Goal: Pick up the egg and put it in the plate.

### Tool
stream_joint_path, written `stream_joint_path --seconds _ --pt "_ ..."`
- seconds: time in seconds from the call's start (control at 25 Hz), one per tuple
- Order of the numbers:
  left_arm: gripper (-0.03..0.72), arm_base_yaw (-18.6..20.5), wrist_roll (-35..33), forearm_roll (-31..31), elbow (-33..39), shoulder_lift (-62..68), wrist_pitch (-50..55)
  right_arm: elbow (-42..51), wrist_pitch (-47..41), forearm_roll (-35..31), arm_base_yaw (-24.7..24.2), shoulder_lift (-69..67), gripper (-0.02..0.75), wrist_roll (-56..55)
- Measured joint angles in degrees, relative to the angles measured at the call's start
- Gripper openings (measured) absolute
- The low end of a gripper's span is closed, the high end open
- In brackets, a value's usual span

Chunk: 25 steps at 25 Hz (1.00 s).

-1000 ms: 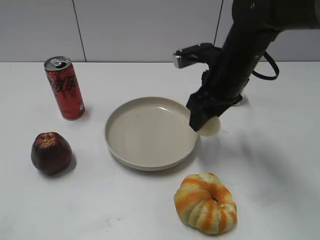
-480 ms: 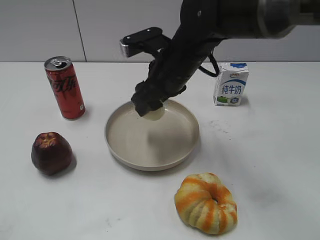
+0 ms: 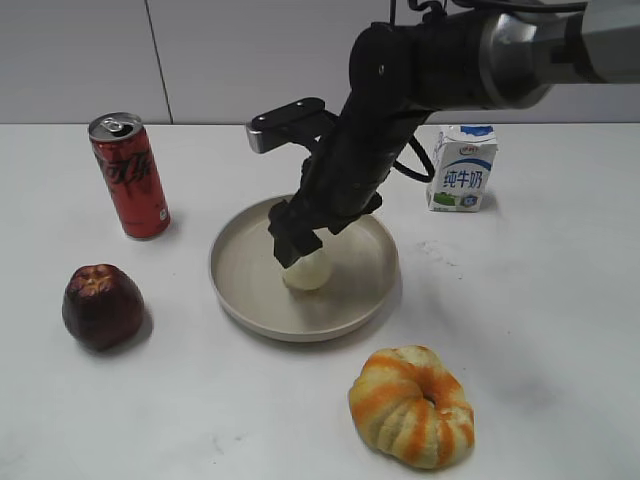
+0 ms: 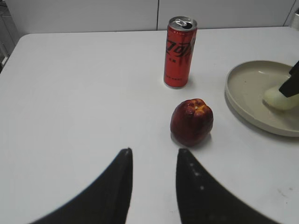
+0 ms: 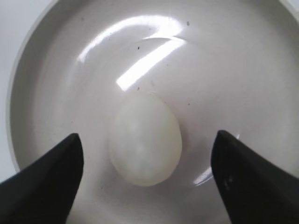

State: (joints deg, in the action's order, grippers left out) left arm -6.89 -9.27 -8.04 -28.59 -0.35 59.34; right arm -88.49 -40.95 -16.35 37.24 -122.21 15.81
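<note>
The pale cream egg [image 3: 308,270] lies inside the beige plate [image 3: 240,290] near its middle. In the right wrist view the egg [image 5: 145,140] rests on the plate floor [image 5: 224,70] between the two wide-apart fingers, touching neither. My right gripper [image 3: 298,252] is open, just above the egg. The egg [image 4: 280,99] and plate [image 4: 243,100] also show at the right edge of the left wrist view. My left gripper [image 4: 153,156] is open and empty over bare table, near side of the apple.
A red cola can [image 3: 130,175] stands left of the plate. A dark red apple [image 3: 102,305] sits at front left. An orange-and-cream ridged bun [image 3: 412,405] lies at the front. A small milk carton [image 3: 460,167] stands right of the plate.
My right gripper carried the egg from the plate's right rim over the plate, lowered it to the plate floor and opened. The left arm has not visibly moved.
</note>
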Motion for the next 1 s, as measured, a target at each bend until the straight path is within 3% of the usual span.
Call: stream_joint_path --seconds 0.16,0.44,0.68,1.0 --pt "0.236 0.0 0.0 0.0 0.0 0.0 0.0 -1.41 -2.84 1.2 0.0 -0.05 0.652 -0.98" --pt "0.236 0.0 0.0 0.0 0.0 0.0 0.0 -13.5 -21.78 10.24 -2.75 -0.05 0.645 -7.79" --pt "0.236 0.0 0.0 0.0 0.0 0.0 0.0 -15.78 -27.85 11.1 -12.02 1.92 0.592 -9.99" --pt "0.236 0.0 0.0 0.0 0.0 0.0 0.0 -7.56 -28.16 11.65 -27.48 9.79 0.575 -10.75"
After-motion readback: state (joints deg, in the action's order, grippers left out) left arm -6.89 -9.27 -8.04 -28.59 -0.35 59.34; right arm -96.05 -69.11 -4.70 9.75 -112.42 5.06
